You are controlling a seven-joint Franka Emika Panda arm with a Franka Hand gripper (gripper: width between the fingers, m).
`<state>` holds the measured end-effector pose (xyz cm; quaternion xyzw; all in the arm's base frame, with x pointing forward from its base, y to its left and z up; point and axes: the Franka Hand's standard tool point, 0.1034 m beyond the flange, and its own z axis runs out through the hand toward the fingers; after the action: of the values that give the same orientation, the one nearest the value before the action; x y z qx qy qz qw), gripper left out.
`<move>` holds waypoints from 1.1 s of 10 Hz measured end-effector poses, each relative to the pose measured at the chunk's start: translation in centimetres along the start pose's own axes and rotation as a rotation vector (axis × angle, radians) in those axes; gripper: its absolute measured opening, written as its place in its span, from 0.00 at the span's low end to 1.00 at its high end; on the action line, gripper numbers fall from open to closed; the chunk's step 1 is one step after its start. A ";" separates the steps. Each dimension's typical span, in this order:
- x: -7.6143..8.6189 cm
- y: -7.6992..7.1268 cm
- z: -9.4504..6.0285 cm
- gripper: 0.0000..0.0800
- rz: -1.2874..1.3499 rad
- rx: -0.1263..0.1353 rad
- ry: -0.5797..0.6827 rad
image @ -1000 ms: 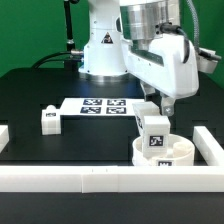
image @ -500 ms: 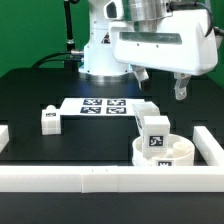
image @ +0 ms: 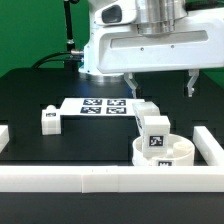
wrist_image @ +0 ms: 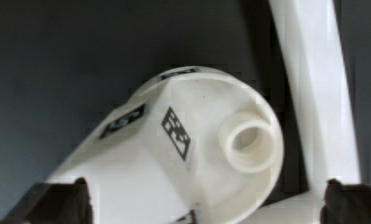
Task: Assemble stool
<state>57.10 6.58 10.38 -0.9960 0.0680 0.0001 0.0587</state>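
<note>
**Operator:** What is the gripper doing right now?

**Guide:** Your gripper (image: 161,86) is hanging above the seat (image: 170,155) with its jaws spread wide. The fingers (image: 131,82) are standing well apart, and nothing is sitting between them. You are holding no part.

**Operator:** Where are the stool parts lying?

**Guide:** The seat is resting flat on the black table (image: 40,90). The first leg (image: 153,133) is standing upright on the seat, and its tag is facing the exterior camera. The second leg (image: 146,109) is showing just behind the seat, partly hidden by the first leg. The third leg (image: 49,119) is sitting well apart from the seat, toward the exterior view's left. The marker board (image: 100,105) is lying flat behind the seat, also toward the exterior view's left. The front rail (image: 100,180) is running just in front of the seat, and the side rail (image: 208,145) is running near the seat on the exterior view's right.

**Operator:** What is the wrist camera giving you?

**Guide:** You are looking down on a white part (wrist_image: 191,165) that is bearing black tags and a round socket (wrist_image: 253,140). I cannot tell whether it is the seat or a leg. The two dark fingertips (wrist_image: 57,205) are showing on either side of it, clear of it. A white rail (wrist_image: 306,70) is running just beside the part.
</note>
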 end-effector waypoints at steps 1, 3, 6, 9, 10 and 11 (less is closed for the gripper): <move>0.0 0.1 0.0 0.81 -0.132 -0.010 0.002; 0.1 0.5 0.0 0.81 -0.344 -0.021 -0.001; 0.3 0.7 0.2 0.81 -0.867 -0.075 -0.013; 0.2 0.4 0.4 0.81 -1.231 -0.123 -0.055; 0.2 0.6 0.5 0.81 -1.325 -0.133 -0.070; 0.1 0.8 0.7 0.81 -1.406 -0.139 -0.083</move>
<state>57.10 5.90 9.65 -0.8045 -0.5937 0.0046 -0.0163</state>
